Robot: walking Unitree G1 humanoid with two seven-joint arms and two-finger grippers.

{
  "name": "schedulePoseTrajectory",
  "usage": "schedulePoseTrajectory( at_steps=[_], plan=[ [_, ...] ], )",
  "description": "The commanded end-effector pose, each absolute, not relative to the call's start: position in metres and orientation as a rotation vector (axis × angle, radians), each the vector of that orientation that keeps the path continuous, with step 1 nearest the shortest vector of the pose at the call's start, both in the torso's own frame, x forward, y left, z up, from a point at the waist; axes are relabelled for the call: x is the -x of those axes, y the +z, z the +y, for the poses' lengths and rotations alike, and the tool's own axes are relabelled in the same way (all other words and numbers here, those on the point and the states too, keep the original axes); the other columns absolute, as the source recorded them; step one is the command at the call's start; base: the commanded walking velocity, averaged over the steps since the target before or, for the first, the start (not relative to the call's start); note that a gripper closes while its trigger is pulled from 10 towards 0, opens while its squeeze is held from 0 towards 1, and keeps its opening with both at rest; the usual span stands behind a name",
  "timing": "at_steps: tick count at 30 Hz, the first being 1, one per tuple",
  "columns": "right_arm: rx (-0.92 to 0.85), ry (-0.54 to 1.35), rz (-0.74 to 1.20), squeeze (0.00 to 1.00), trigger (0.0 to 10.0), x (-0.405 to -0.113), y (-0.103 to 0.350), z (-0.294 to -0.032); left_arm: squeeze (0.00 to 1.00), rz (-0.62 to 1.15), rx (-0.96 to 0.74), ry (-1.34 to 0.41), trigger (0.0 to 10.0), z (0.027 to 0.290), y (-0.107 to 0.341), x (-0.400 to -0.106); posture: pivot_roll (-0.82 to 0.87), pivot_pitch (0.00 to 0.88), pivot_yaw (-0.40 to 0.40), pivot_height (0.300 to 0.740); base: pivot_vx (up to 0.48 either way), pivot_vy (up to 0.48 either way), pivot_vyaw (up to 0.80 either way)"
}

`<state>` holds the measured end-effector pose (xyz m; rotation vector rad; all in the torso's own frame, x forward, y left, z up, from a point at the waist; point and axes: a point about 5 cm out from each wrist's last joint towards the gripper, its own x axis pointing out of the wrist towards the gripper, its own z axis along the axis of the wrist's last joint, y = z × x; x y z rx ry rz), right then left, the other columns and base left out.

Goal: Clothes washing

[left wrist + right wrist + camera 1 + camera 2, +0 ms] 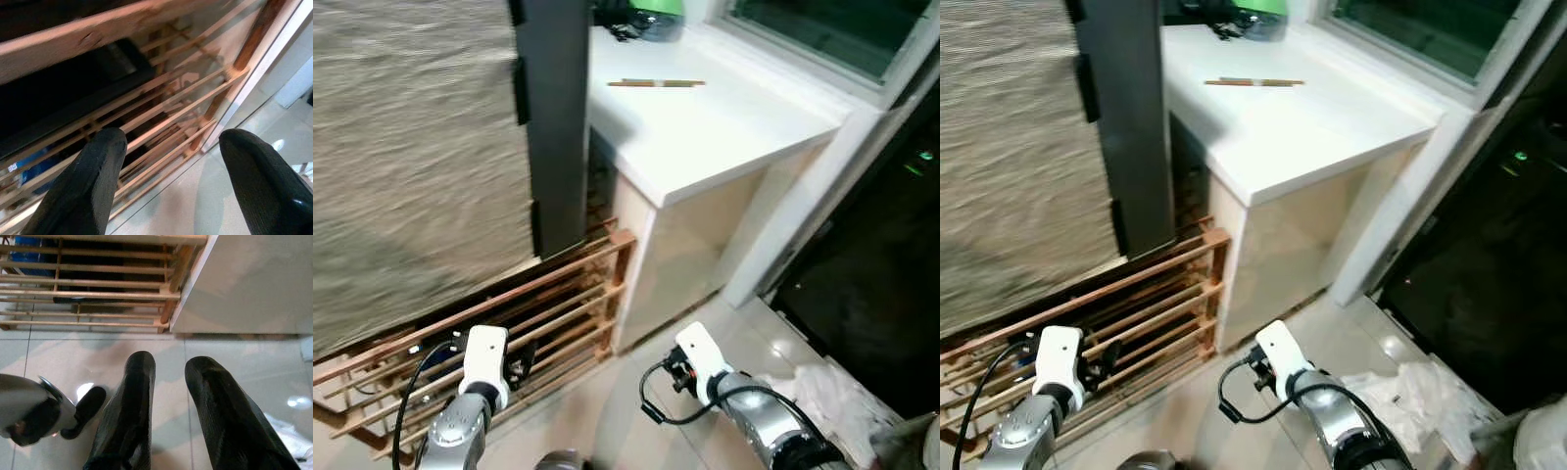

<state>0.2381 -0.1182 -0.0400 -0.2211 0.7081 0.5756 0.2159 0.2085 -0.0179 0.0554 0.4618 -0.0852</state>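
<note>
1. Head views: a pale tiled floor (607, 411) runs up to a white counter (705, 137) in the upper middle, with a low wooden slatted rack (538, 313) tucked beside it at left under a dark upright panel (553, 117). A thin stick (656, 83) lies on the countertop, and a window (822, 29) sits behind it. Crumpled white laundry (1410, 392), seemingly the washing to be collected, lies on the floor at near right, just beside the right arm.

2. Left wrist view: the left gripper (171, 166) has its two black fingers spread wide, holding nothing, close in front of the rack's slats.

3. Right wrist view: the right gripper (168, 396) points down at bare tile, its fingers parted by a narrow gap and empty. The white cloth shows at the near right corner of the floor.

4. Likely step: approaching the clothes. A good pick probably needs the right gripper turned toward the heap, spread wider, then lowered onto a raised fold so cloth bunches between the fingers.

5. Room to move: open tile lies between the arms. The counter's corner, the rack's end post and a dark doorway (871, 284) at right hem in the space, so a swing should stay low and near.
</note>
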Motion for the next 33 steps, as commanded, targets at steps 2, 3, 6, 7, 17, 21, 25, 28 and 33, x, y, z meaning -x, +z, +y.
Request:
schedulePoseTrajectory(
  at_steps=[2, 3, 6, 7, 17, 21, 25, 28, 33],
  plan=[
    [0.214, 0.535, 0.732, 0.0, 10.0, -0.236, -0.043, -0.13, 0.0, 0.465, -0.053, -0.115, 10.0, 0.198, -0.021, -0.215, 0.19, 0.0, -0.114, 0.74, 0.0, -0.48, 0.0],
    [0.214, 0.535, 0.732, 0.0, 10.0, -0.236, -0.043, -0.13, 0.0, 0.465, -0.053, -0.115, 10.0, 0.198, -0.021, -0.215, 0.19, 0.0, -0.114, 0.74, 0.0, -0.48, 0.0],
    [0.218, 0.539, 0.728, 0.0, 10.0, -0.237, -0.043, -0.13, 0.0, 0.467, -0.046, -0.11, 10.0, 0.198, -0.022, -0.215, 0.19, 0.0, -0.118, 0.74, 0.0, -0.48, 0.0],
    [0.22, 0.54, 0.728, 0.0, 10.0, -0.238, -0.043, -0.13, 0.0, 0.468, -0.042, -0.106, 10.0, 0.199, -0.022, -0.215, 0.19, 0.0, -0.119, 0.74, 0.0, -0.48, 0.0],
    [0.233, 0.541, 0.728, 0.0, 10.0, -0.24, -0.042, -0.132, 0.0, 0.472, -0.002, -0.065, 10.0, 0.2, -0.025, -0.211, 0.2, 0.0, -0.127, 0.74, 0.0, -0.048, 0.0],
    [0.225, 0.524, 0.751, 0.0, 10.0, -0.24, -0.044, -0.133, 0.0, 0.487, -0.002, -0.058, 10.0, 0.2, -0.029, -0.209, 0.2, 0.0, -0.133, 0.74, 0.0, 0.0, 0.0],
    [0.207, 0.482, 0.784, 0.0, 10.0, -0.238, -0.047, -0.135, 0.0, 0.519, -0.009, -0.049, 10.0, 0.201, -0.034, -0.205, 0.2, 0.0, -0.136, 0.74, 0.0, 0.0, 0.0],
    [0.151, 0.38, 0.832, 0.0, 10.0, -0.236, -0.052, -0.14, 0.0, 0.6, -0.015, -0.043, 10.0, 0.203, -0.044, -0.202, 0.2, 0.0, -0.13, 0.74, 0.0, 0.0, 0.0],
    [0.086, 0.282, 0.883, 0.0, 10.0, -0.228, -0.059, -0.145, 0.0, 0.64, 0.032, -0.028, 10.0, 0.204, -0.049, -0.201, 0.19, 0.0, -0.117, 0.74, 0.0, 0.0, 0.0]
  ],
)
